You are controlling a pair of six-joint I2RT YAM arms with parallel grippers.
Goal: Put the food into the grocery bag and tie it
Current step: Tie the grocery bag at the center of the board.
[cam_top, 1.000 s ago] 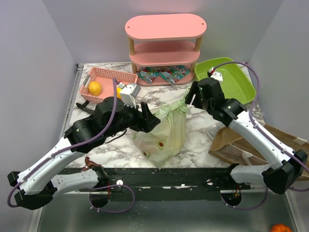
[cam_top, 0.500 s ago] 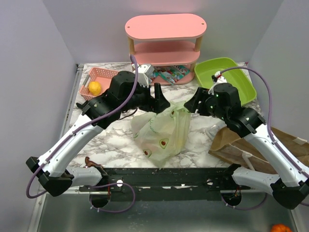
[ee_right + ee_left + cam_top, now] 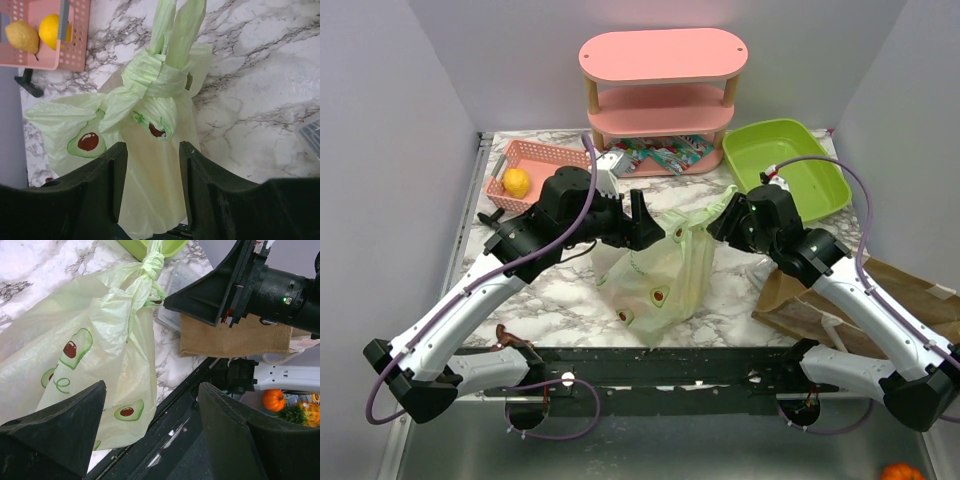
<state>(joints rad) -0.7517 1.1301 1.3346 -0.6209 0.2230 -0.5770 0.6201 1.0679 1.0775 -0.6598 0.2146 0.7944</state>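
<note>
The pale-green grocery bag [image 3: 660,275] with avocado prints lies on the marble table, its handles tied in a knot [image 3: 694,226] at the top. The knot also shows in the left wrist view [image 3: 151,266] and the right wrist view [image 3: 156,80]. My left gripper [image 3: 648,222] is open and empty just left of the knot. My right gripper [image 3: 724,216] is open and empty just right of it, above the bag [image 3: 150,185]. Teal-and-red snack packets [image 3: 665,153] lie on the bottom shelf. What is inside the bag is hidden.
A pink shelf unit [image 3: 660,80] stands at the back. A pink basket [image 3: 525,170] with yellow fruits is back left, and a lime-green tray [image 3: 790,170] back right. A brown paper bag [image 3: 860,295] lies under my right arm. An orange vegetable [image 3: 273,400] lies below the table.
My left arm moved slightly toward the back, beside the knot. My right gripper shifted lower and closer to the knot. The bag has stayed put.
</note>
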